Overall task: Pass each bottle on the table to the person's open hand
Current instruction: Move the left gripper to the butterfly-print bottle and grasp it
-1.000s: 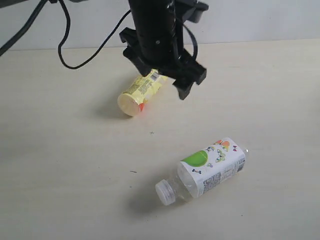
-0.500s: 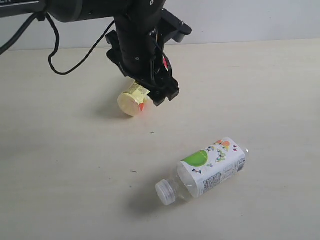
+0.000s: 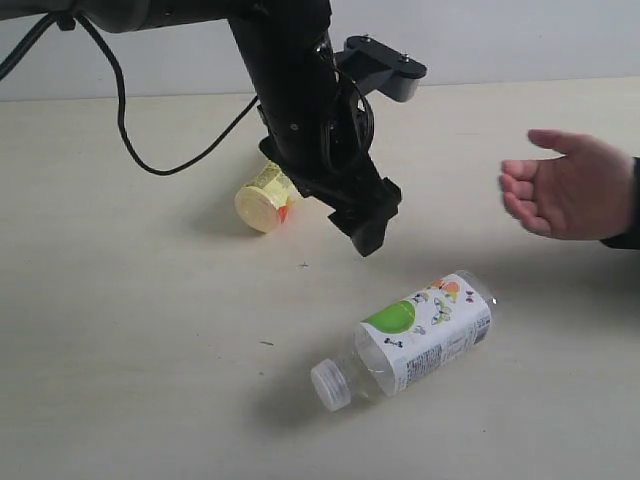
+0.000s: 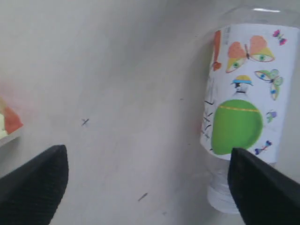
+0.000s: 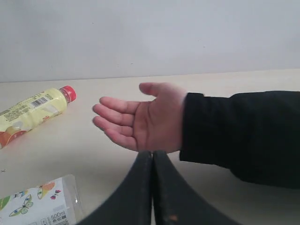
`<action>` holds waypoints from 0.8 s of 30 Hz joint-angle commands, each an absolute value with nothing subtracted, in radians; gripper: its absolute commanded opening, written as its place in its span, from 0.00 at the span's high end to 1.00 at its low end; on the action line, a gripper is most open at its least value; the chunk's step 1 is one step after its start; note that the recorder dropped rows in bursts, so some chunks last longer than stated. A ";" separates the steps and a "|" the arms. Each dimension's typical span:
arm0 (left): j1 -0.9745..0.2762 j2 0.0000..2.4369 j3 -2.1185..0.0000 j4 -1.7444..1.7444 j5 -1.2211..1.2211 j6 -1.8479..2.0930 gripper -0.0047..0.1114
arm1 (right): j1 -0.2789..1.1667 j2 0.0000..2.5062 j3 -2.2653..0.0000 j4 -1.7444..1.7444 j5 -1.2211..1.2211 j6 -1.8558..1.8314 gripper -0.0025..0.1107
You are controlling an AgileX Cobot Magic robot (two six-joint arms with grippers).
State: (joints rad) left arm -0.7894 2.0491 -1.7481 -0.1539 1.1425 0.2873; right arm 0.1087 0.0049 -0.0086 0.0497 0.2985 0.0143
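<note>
Left claw is spread wide and empty, hanging over the table. The green-label bottle lies on its side at about 5 o'clock from it, the yellow bottle at 9, and the person's open hand at 3. I'd drop square across the green-label bottle's middle, not the cap end. Right claw is pinched shut.

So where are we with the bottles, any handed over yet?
Nothing shows as delivered: the person's open hand is empty. In hand: the left gripper hangs open and empty above the table, between the two bottles. Left to do: the yellow bottle and the white-capped bottle both lie on their sides on the table. The right gripper is shut, holding nothing.
</note>
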 commanded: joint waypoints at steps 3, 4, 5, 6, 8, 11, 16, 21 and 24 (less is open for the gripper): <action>-0.787 2.036 -1.746 -0.247 1.123 0.291 0.21 | 0.104 0.000 -0.006 0.049 0.290 0.010 0.98; -0.787 2.036 -1.746 -0.249 1.125 0.291 0.21 | 0.104 0.000 -0.006 0.049 0.290 0.010 0.98; -0.787 2.036 -1.746 -0.249 1.125 0.291 0.21 | 0.104 0.000 -0.006 0.052 0.290 0.010 0.98; -0.787 2.036 -1.746 -0.251 1.125 0.295 0.21 | 0.104 0.000 -0.006 0.050 0.290 0.010 0.98; -0.787 2.036 -1.746 -0.251 1.129 0.308 0.21 | 0.104 0.000 -0.006 0.050 0.290 0.010 0.98; -0.790 2.036 -1.746 -0.251 1.127 0.309 0.32 | 0.104 0.000 -0.006 0.050 0.290 0.010 0.98; -0.793 2.036 -1.746 -0.305 1.127 0.303 0.95 | 0.104 0.000 -0.006 0.050 0.290 0.010 0.98; -0.859 2.036 -1.746 -0.288 1.124 0.303 0.95 | 0.104 0.000 -0.006 0.051 0.290 0.010 0.98; -0.915 2.036 -1.746 -0.245 1.120 0.303 0.87 | 0.104 0.000 -0.006 0.051 0.290 0.010 0.98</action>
State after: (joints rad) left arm -0.8705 2.0491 -1.7481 -0.2755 1.1315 0.3042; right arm 0.1087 0.0049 -0.0086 0.0497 0.2985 0.0143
